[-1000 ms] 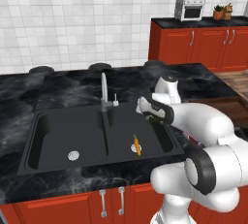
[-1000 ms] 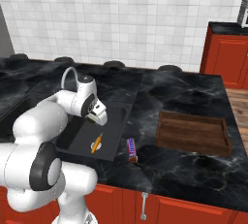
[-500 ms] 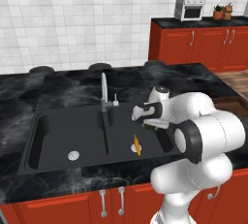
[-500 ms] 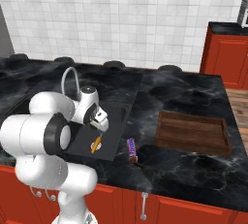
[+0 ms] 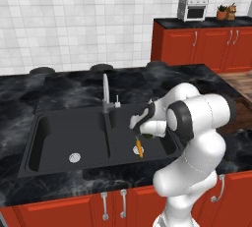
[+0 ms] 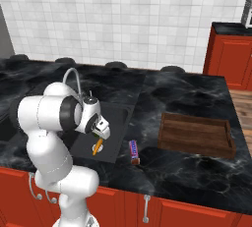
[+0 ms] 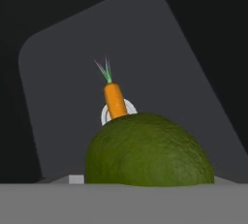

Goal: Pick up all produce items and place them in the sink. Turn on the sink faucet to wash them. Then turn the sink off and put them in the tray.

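I see a black marble desk (image 6: pixel 187 93), white tiled wall, red cabinets; my tool (image 5: pixel 142 128), mid-frame, grips the lime (image 7: pixel 147 152) above the sink (image 5: pixel 64 137).

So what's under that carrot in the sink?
The carrot lies on the sink floor, right over a silver drain. Only the drain's rim peeks out; the lime in the gripper covers the carrot's lower end.
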